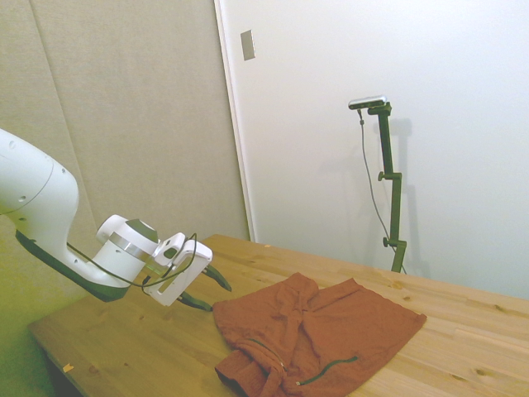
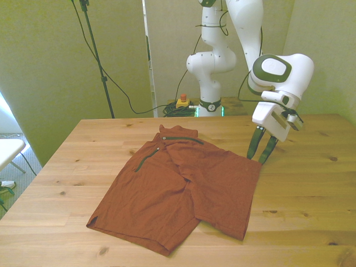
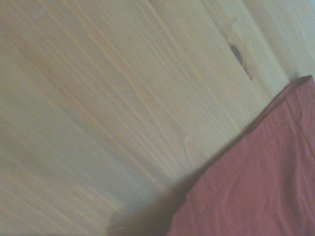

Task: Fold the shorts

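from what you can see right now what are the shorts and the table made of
The shorts look like soft matte woven or knit cloth, rust-orange: they lie limp with wrinkles and bunch at the waistband, with thin dark green trim. The exact fibre cannot be told. The table looks like light solid wood planks, likely pine, with a smooth low-sheen finish: grain lines, dark knots and board seams show.

Side view sits off one side of the table (image 1: 124,347), a bit above it, looking across toward a pale wall – the arm comes in from the picture's left. Front view is across the table, higher, looking down its whole top at the robot's base. Both catch the shorts (image 2: 178,186) and the gripper (image 2: 261,149) just beside their edge. Wrist view is very close and blurry – only bare wood and one edge of the shorts.
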Action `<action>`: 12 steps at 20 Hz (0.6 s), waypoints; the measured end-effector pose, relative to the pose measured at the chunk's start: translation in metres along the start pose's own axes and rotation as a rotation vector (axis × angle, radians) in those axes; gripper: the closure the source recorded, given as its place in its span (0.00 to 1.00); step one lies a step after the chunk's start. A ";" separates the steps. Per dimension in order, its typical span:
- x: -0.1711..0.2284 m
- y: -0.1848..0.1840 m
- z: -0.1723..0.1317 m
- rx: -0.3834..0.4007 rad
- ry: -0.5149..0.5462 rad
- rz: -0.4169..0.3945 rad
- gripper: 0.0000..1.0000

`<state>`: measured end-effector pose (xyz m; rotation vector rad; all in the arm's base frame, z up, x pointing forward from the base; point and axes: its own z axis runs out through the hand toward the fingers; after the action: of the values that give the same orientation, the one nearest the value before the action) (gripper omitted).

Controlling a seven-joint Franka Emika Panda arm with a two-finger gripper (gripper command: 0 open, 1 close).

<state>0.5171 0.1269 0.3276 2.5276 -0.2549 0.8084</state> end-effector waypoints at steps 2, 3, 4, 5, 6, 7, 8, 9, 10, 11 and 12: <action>0.004 0.006 0.007 -0.010 -0.001 0.008 0.00; 0.006 0.008 0.010 -0.013 0.000 0.011 0.00; 0.008 0.010 0.013 -0.014 -0.001 0.016 0.00; 0.011 0.011 0.016 -0.015 -0.001 0.021 0.00; 0.013 0.011 0.018 -0.015 0.000 0.025 0.00; 0.016 0.010 0.020 -0.015 0.000 0.027 0.00; 0.017 0.010 0.021 -0.016 0.000 0.029 0.00; 0.019 0.009 0.022 -0.015 0.001 0.031 1.00; 0.020 0.009 0.023 -0.014 0.002 0.034 1.00; 0.022 0.009 0.024 -0.010 0.003 0.036 1.00; 0.023 0.008 0.024 -0.006 0.004 0.039 1.00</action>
<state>0.5455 0.1072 0.3267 2.5225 -0.3053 0.8265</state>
